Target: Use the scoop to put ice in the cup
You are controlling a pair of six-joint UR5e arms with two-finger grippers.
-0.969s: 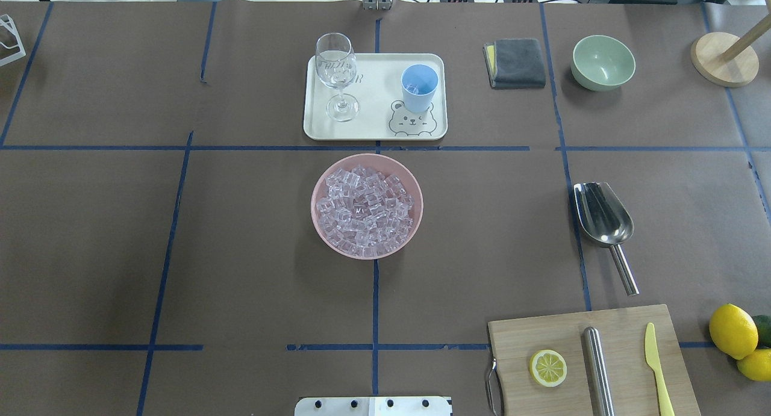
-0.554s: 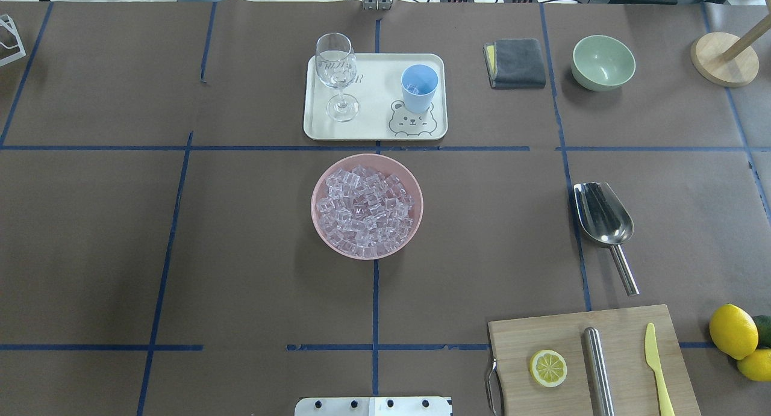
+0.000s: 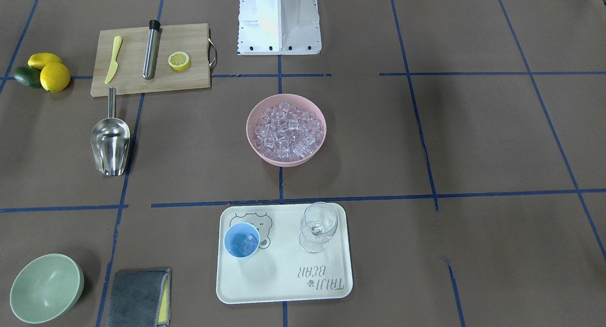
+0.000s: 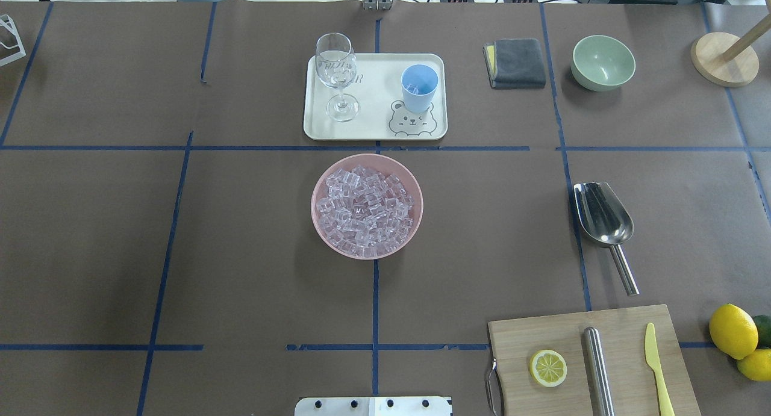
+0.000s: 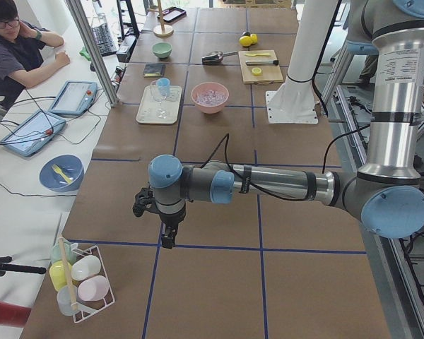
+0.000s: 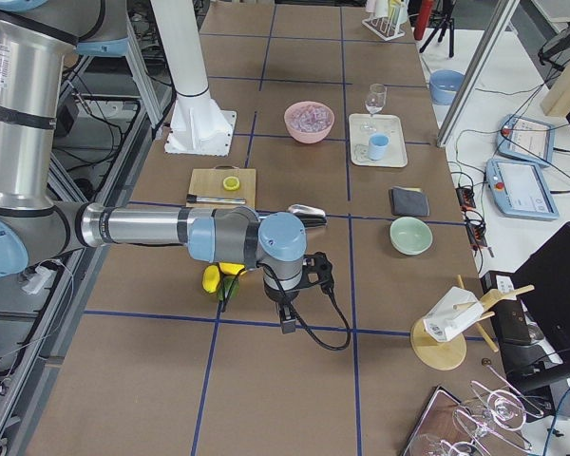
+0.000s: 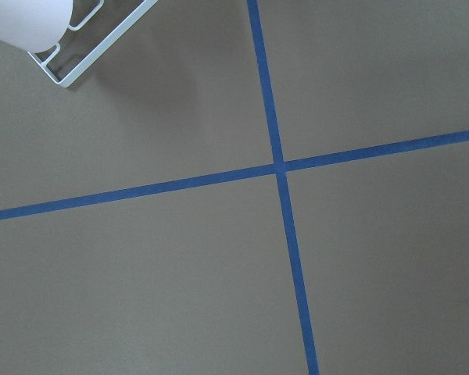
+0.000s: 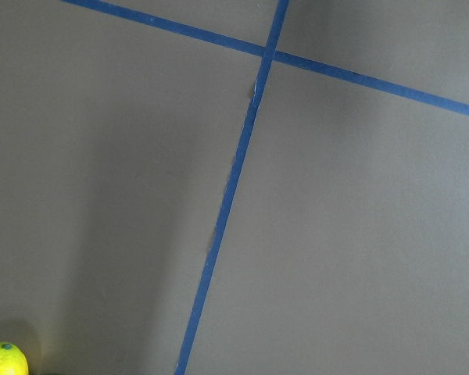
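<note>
The ice [image 4: 366, 206] fills a pink bowl [image 4: 319, 223] at the table's middle. The light-blue cup [image 4: 419, 88] stands on a cream tray [image 4: 373, 130] behind it; in the front-facing view the cup [image 3: 241, 240] holds a few ice cubes. The steel scoop [image 4: 602, 214] lies on the table to the right, handle toward the robot. My left gripper [image 5: 167, 239] shows only in the exterior left view, far from them, and my right gripper [image 6: 287, 318] only in the exterior right view, near the lemons. I cannot tell whether either is open or shut.
A stemmed glass [image 4: 337, 73] stands on the tray. A grey cloth [image 4: 517, 62], green bowl [image 4: 603, 62] and wooden stand [image 4: 724, 58] are at the back right. A cutting board [image 4: 626, 338] with half lemon, steel tube and yellow knife, and lemons [image 4: 733, 331], are near right.
</note>
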